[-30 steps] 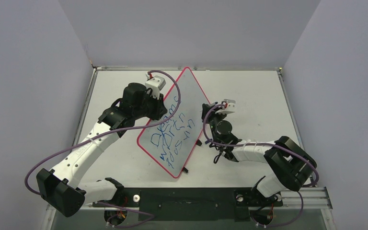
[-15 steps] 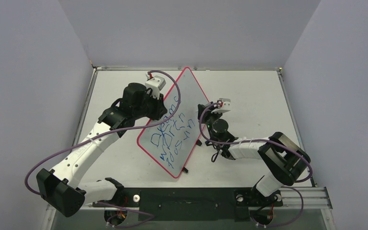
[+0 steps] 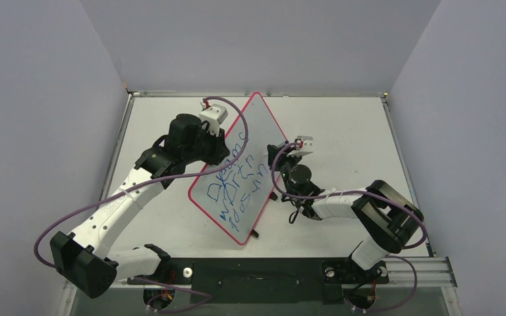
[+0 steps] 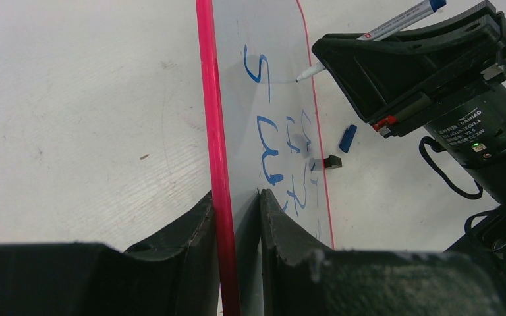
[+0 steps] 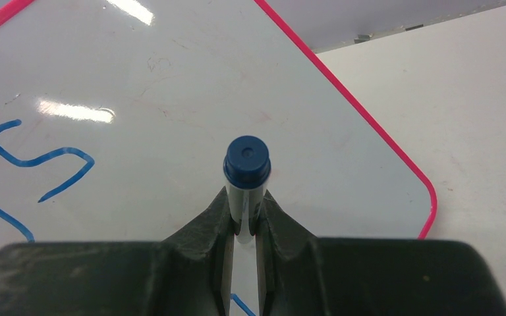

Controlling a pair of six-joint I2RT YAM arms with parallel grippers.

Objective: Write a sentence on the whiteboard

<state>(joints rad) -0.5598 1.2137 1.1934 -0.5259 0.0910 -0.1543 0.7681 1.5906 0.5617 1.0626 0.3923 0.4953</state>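
The whiteboard (image 3: pixel 258 125) stands tilted on edge on the table, with a thin red-pink rim (image 4: pixel 211 99). My left gripper (image 4: pixel 237 204) is shut on its upper edge, one finger on each face. The sentence (image 3: pixel 236 187) runs in three uneven blue lines across its face. My right gripper (image 5: pixel 245 217) is shut on a blue-capped marker (image 5: pixel 246 178), close to the board's right side (image 3: pixel 280 151). In the left wrist view the marker (image 4: pixel 395 25) has its white tip right at the board's face beside a blue "S" (image 4: pixel 257 69). Whether the tip touches I cannot tell.
A blue marker cap (image 4: pixel 346 137) lies on the table beyond the board's lower edge. A small black clip (image 4: pixel 329 162) sits on that edge, and another clip (image 3: pixel 255 233) near the board's lowest corner. Grey walls close in the table on three sides.
My right gripper has moved left with the marker, closer to the whiteboard's face. The left arm and the board have stayed still.
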